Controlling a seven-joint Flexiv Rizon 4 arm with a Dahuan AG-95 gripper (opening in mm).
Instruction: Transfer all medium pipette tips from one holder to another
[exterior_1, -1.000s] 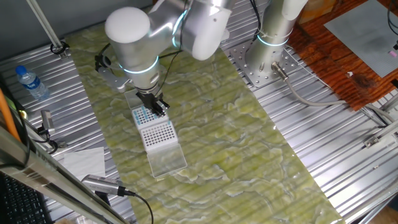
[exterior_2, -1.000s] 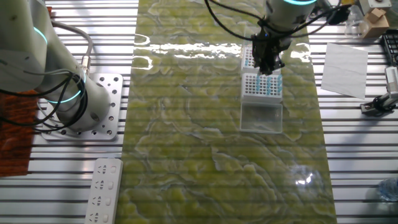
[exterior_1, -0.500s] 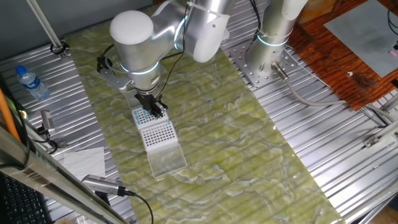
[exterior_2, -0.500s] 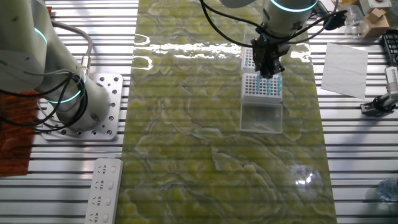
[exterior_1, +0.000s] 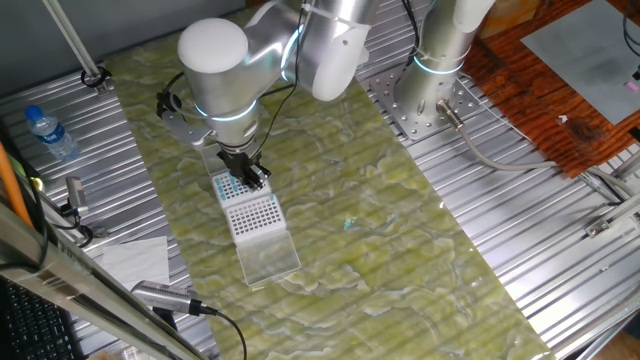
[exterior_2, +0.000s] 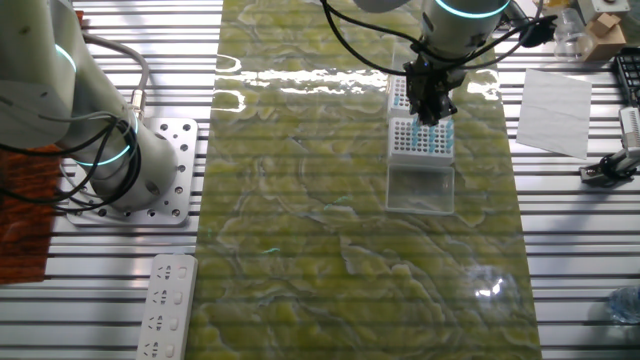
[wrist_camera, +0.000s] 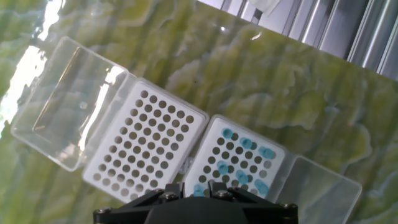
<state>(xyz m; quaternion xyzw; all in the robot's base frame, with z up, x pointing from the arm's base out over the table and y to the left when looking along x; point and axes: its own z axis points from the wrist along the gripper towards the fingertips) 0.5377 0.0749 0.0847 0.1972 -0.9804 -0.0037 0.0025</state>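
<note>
Hovering over the medium pipette tips (wrist_camera: 243, 163), the claw (wrist_camera: 197, 188).

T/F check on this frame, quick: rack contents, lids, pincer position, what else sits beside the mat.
1. The medium pipette tips sit in only one of the two racks. True.
2. The other white rack is full of tips. False: it shows only bare dark holes.
3. Both racks have their clear lids folded open flat on the green mat. True.
4. The pincer hangs over the bare mat, away from the racks. False: it is over the rack with the blue tips.
5. A water bottle lies on the green mat. False: it lies on the ribbed metal table beside the mat.
</note>
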